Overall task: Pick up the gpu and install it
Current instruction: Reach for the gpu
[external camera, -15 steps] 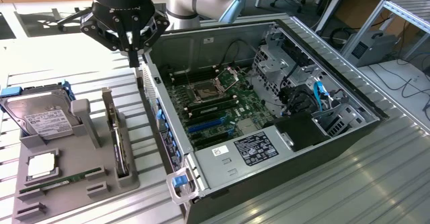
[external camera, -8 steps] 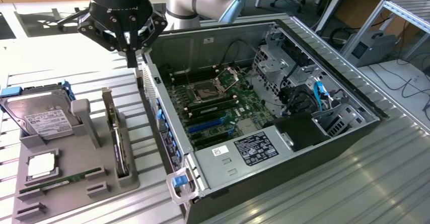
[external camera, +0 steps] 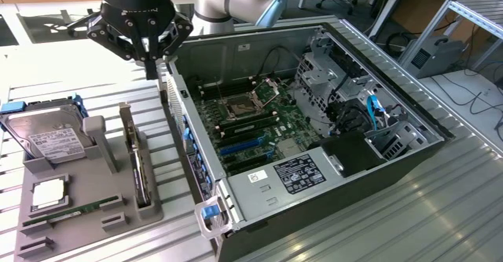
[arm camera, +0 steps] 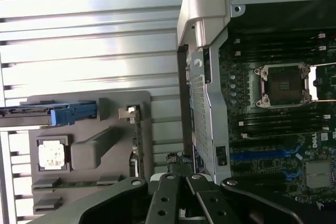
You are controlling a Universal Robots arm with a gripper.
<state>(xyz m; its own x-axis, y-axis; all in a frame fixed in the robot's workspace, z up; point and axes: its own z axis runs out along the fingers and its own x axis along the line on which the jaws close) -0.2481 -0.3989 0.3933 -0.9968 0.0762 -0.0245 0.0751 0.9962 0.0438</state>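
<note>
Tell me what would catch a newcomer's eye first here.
The open computer case, motherboard bared, lies mid-scene in the exterior view. At that view's left a grey tray holds a hard drive and the graphics card on edge; the black tool hangs shut above, between tray and case.

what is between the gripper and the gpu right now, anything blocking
nothing visible: the gripper, shut, hangs over the table beside the computer case's rear corner. the gpu stands on edge in the gray tray, its top edge uncovered, with open air between them
</note>
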